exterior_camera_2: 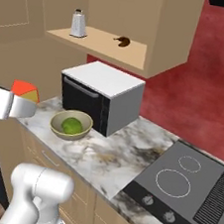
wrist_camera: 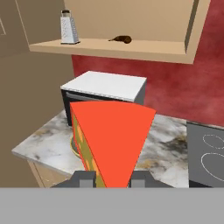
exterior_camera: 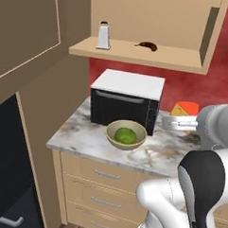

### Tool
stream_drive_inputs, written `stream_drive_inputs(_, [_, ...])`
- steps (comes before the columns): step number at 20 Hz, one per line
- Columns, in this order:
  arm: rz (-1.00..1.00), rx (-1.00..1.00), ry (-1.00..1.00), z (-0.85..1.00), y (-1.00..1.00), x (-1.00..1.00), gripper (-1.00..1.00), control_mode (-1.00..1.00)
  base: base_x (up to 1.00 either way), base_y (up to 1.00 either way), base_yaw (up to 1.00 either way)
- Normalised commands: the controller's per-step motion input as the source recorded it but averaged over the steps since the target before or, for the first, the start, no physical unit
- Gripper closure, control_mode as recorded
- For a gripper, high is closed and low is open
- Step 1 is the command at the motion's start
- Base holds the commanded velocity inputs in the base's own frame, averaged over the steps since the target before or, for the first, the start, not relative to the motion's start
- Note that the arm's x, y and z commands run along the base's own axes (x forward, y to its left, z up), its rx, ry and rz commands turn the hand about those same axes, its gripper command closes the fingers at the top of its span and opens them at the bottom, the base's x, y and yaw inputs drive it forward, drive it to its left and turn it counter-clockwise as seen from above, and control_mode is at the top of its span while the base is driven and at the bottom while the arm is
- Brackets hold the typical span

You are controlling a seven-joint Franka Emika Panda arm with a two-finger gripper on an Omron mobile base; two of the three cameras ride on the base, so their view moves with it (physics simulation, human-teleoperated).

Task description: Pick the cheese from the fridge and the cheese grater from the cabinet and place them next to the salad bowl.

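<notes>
The cheese (wrist_camera: 114,140) sits closest to the hand camera, its red face broad across the hand view and its orange-yellow side turned left. The gripper (wrist_camera: 113,178) pinches it from both sides at the narrow lower end, fingers (wrist_camera: 84,178) pressed against the wedge. From the left base view the gripper (exterior_camera: 178,120) holds the cheese (exterior_camera: 185,109) in the air above the marble counter (exterior_camera: 81,133), to the right of the microwave (exterior_camera: 127,100); from the right base view the cheese (exterior_camera_2: 25,91) hangs over the counter's left end, near the salad bowl (exterior_camera_2: 71,124).

The salad bowl (exterior_camera: 126,134) stands on the counter just in front of the microwave (a green lettuce ball (exterior_camera: 125,135) lies inside it). Above, the cabinet (exterior_camera: 153,32) stands open, and the cheese grater (exterior_camera: 104,36) is upright on the left part of its shelf, with a small dark brown object (exterior_camera: 147,45) lying well to its right. A cooktop (exterior_camera_2: 186,186) is set into the counter on the far right. Drawers (exterior_camera: 100,181) with silver handles run below the counter.
</notes>
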Motion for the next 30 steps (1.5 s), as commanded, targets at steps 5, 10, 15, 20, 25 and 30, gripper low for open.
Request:
stream_drive_inputs(5, [0.0, 0.0, 0.0, 0.0, 0.0, 0.0, 1.0, 1.0, 0.4, 0.22, 0.0])
stream_drive_inputs(10, [0.0, 0.0, 0.0, 0.0, 0.0, 0.0, 1.0, 1.0, 0.52, 0.22, 0.0])
stream_drive_inputs(15, [0.0, 0.0, 0.0, 0.0, 0.0, 0.0, 1.0, 1.0, 0.5, 0.21, 0.0])
stream_drive_inputs(20, [0.0, 0.0, 0.0, 0.0, 0.0, 0.0, 1.0, 1.0, 0.46, 0.25, 0.0])
stream_drive_inputs(25, [0.0, 0.0, -0.02, -0.07, 0.02, 0.43, 1.0, -1.0, 0.0, 0.0, 0.0])
stream_drive_inputs(30, [0.0, 0.0, 0.01, -0.21, -0.25, 0.27, 1.0, -1.0, 0.0, 0.0, 0.0])
